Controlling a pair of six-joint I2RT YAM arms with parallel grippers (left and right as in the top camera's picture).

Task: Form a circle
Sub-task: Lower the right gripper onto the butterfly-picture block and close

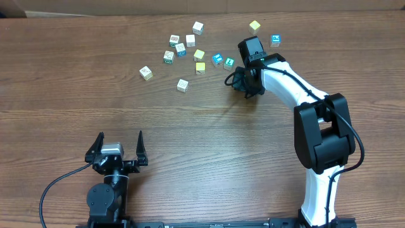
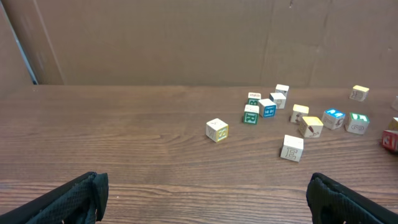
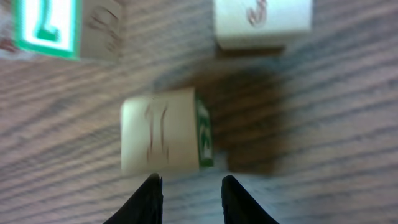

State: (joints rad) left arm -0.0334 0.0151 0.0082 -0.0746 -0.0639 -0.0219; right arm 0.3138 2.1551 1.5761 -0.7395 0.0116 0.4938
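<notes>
Several small pale printed cubes (image 1: 180, 48) lie loosely scattered at the table's far middle, not in a circle. The left wrist view shows them too, spread across its right half (image 2: 292, 148). My right gripper (image 1: 234, 77) hangs low at the right end of the scatter. Its fingertips (image 3: 189, 186) stand a narrow gap apart with nothing between them. Just ahead of them lies a cream cube with a green side face (image 3: 165, 138). My left gripper (image 1: 118, 149) rests near the front edge, its jaws wide apart (image 2: 205, 199) and nothing in them.
A blue-faced cube (image 1: 217, 59) and a teal-faced cube (image 1: 229, 63) lie beside the right gripper. Another blue cube (image 1: 276, 40) and a yellow cube (image 1: 254, 26) sit behind the right arm. A cardboard wall (image 2: 186, 37) backs the table.
</notes>
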